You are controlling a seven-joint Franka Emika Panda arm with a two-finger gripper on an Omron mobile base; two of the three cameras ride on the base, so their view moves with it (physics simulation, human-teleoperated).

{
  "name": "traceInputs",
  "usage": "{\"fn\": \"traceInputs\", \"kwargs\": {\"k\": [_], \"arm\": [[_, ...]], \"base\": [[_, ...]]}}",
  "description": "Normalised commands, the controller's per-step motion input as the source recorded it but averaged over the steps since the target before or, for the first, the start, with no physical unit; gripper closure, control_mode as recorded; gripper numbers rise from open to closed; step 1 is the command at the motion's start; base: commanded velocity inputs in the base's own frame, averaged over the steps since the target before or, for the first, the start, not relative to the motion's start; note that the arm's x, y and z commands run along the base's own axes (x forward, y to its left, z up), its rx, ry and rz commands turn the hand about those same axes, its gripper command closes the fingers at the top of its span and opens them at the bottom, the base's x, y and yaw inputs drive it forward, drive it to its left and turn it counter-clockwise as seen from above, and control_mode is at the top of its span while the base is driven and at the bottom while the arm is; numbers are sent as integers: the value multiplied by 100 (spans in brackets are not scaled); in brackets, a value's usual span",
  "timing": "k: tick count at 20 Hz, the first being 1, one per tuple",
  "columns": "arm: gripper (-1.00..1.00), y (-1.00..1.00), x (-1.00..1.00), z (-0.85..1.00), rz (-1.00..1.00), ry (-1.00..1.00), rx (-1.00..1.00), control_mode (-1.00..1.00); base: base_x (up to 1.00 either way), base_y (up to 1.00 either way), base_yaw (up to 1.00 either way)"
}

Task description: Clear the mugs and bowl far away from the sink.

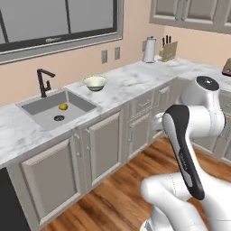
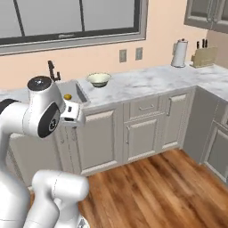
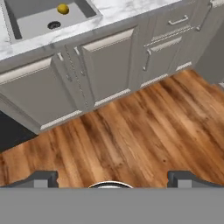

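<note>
Across the middle of the left base view you had the marble counter (image 1: 135, 81) running from the left edge up to the right corner, with grey cabinets (image 1: 103, 144) under it and a wood floor (image 1: 117, 189) at the bottom. At left centre of that view the sink (image 1: 56, 108) sat sunk into the counter, its black faucet (image 1: 43, 81) standing behind it at the wall. Just right of the sink, on the counter and apart from the basin, stood the bowl (image 1: 95, 82); in the right base view it showed at upper centre. Toward the upper right of the left base view you could see a white roll (image 1: 149, 49) on a holder and a knife block (image 1: 168, 50) near the corner. Inside the sink a small yellow thing (image 1: 63, 107) lay beside the round drain (image 1: 59, 118).

At the bottom of the hand view your gripper (image 3: 111, 178) stood released, its two fingertips (image 3: 43, 178) spread wide with nothing between them, looking at floor and cabinet doors.
</note>
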Motion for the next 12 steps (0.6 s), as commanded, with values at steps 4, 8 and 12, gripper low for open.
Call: {"fn": "traceInputs", "kwargs": {"k": [4,8,12], "arm": [[-100,0,0,0,0,0,0,100],[-100,0,0,0,0,0,0,100],[-100,0,0,0,0,0,0,100]], "base": [[95,-35,38],[92,-87,0],[100,-58,0]]}}
